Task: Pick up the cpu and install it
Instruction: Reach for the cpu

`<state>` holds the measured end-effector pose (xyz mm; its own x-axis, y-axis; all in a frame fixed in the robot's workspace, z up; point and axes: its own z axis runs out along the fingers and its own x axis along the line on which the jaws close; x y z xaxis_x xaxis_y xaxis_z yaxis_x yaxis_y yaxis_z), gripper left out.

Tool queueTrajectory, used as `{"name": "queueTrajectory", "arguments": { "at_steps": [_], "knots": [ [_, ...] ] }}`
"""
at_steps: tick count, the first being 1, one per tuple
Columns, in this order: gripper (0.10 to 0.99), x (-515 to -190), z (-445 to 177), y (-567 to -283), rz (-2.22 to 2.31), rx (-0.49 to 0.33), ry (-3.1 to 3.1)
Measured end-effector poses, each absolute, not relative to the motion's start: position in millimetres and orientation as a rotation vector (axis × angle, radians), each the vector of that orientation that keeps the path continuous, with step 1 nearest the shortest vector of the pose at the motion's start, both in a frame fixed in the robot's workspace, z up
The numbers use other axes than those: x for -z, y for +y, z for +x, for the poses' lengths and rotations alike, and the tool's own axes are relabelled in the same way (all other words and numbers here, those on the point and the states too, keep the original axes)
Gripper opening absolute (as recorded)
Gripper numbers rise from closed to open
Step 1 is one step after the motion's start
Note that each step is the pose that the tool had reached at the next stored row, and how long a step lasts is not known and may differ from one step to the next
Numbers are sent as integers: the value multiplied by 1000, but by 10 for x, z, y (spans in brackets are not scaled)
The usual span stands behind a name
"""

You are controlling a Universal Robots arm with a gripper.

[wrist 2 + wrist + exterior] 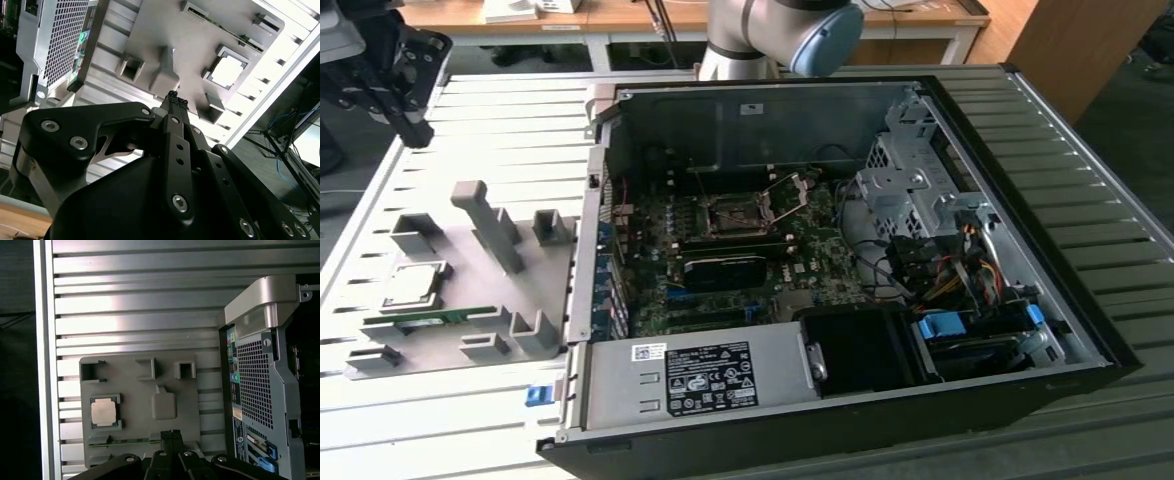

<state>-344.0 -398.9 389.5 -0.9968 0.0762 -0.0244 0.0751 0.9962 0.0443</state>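
**1. Cpu – pos. & orientation**
- The cpu (414, 285) lies flat, metal lid up, in a framed pocket of the grey fixture plate (494, 300).
- The plate sits on the table (520, 110), at the exterior view's left of the open PC case (854, 260).
- The part is square, so it has no long axis. Its edges run parallel w/ the plate edges.
- The corner mark is not legible, so its rotation in the pocket cannot be told.
- A memory stick (427, 318) lies in a slot just beside the cpu pocket, long side parallel w/ the nearest cpu edge.
- The cpu is well apart from the socket (734, 215) on the board inside the case.

**2. End effector – state**
- The end effector (414, 128) hangs over the table's far corner at the exterior view's left. It is well apart from the cpu.
- In the first wrist view the fingertips (166, 434) appear pressed together w/ no gap. The second wrist view shows the same, tip against tip.
- Nothing is held, and there is no contact w/ plate, stick or cpu.
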Motion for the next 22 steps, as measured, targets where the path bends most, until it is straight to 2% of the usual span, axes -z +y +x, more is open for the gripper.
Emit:
{"name": "queueTrajectory", "arguments": {
  "at_steps": [22],
  "knots": [
    [106, -3886, -3754, -3989, 118, -68, 3112]
  ]
}}
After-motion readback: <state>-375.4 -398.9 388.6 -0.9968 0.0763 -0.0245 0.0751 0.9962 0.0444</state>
